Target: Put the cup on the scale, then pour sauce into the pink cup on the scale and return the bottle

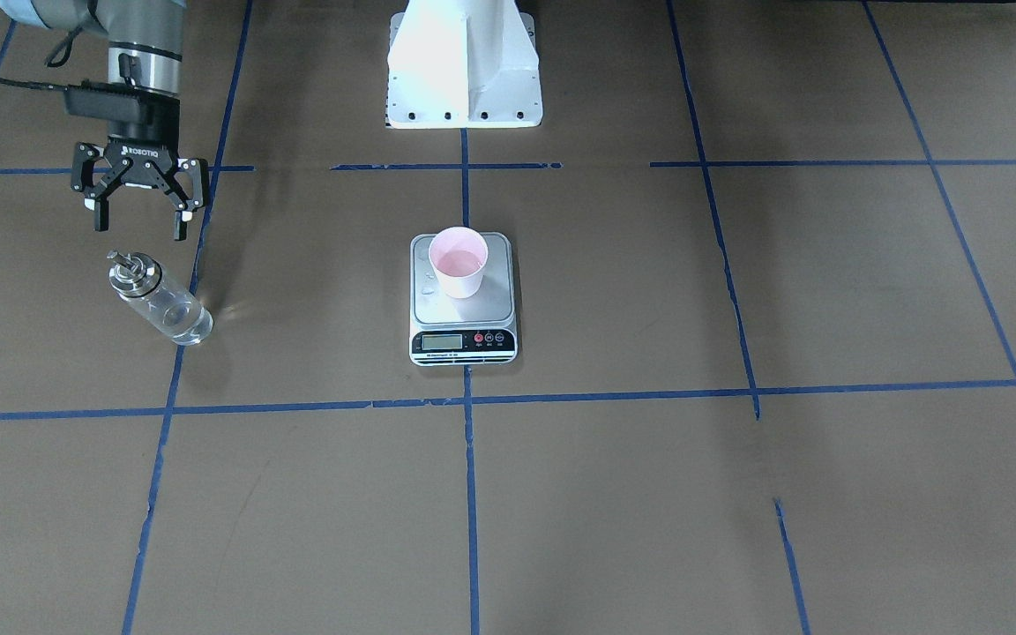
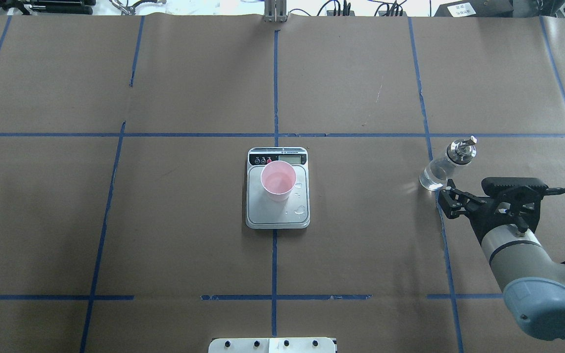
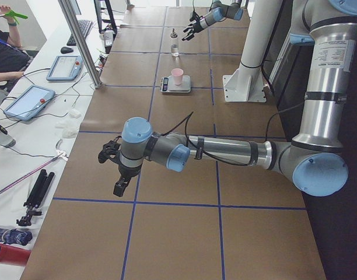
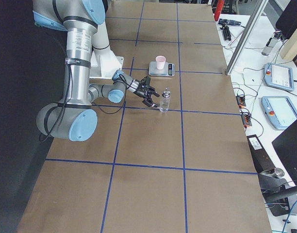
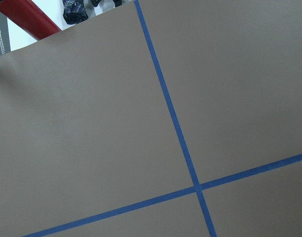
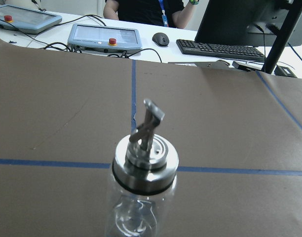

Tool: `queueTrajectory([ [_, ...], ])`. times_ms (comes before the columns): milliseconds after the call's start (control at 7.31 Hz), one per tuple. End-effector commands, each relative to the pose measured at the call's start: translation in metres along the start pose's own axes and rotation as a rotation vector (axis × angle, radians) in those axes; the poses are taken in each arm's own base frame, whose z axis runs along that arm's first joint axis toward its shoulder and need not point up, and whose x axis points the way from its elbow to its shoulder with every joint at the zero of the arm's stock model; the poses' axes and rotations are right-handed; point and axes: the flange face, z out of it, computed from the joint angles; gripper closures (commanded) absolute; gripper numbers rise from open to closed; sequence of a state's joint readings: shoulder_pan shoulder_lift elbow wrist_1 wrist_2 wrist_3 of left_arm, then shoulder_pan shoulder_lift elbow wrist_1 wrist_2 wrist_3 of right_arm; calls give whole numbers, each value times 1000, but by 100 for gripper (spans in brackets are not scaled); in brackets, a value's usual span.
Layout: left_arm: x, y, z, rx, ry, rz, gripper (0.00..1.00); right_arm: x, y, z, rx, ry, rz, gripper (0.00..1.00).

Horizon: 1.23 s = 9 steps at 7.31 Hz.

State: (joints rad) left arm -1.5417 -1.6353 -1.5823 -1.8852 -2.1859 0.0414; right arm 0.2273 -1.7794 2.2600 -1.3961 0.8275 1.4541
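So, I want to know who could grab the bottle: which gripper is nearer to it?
Right. The right gripper hangs open just on the robot's side of the bottle, not touching it. The left gripper is far off, toward the table's left end.

One cup [image 1: 459,261] is being shown, standing alone, and one scale [image 1: 463,331] with three round buttons [image 1: 489,338] on its front strip. One bottle [image 1: 160,297] is being seen. Two robot arms are being counted, the right arm [image 2: 523,264] and the left arm [image 3: 225,150], and with them two grippers: the right gripper [image 1: 140,225] and the left gripper [image 3: 112,171]. One white pedestal [image 1: 464,66] is being shown. Past the table edge, two pendants [image 4: 280,76] are being seen, along with one keyboard [image 6: 217,49], one mouse [image 6: 161,38] and one person [image 6: 141,7].
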Motion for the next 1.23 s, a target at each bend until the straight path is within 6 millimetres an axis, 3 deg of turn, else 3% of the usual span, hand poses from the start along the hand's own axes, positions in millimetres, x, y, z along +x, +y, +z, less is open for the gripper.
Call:
queueTrajectory([
  [0, 0, 0, 0, -1, 0, -1, 0, 7, -54, -56, -93, 36, -36, 0],
  [137, 0, 1, 1, -2, 0, -1, 0, 12, -87, -62, -137, 15, -60, 0],
  [274, -1, 2, 1, -3, 0, -2, 0, 29, -113, -60, -201, 11, -78, 0],
  [547, 1, 0, -1, 2, 0, 1, 0, 62, -172, -43, -311, -50, -196, 0],
  [821, 1, -2, -1, 2, 1, 1, 0, 134, -231, 5, -444, -114, -264, 0],
  [958, 1, -2, -1, 2, 1, 1, 0, 184, -252, 39, -526, -180, -286, 0],
  [1095, 1, -2, -1, 2, 1, 1, 0, 234, -258, 67, -589, -243, -326, 0],
])
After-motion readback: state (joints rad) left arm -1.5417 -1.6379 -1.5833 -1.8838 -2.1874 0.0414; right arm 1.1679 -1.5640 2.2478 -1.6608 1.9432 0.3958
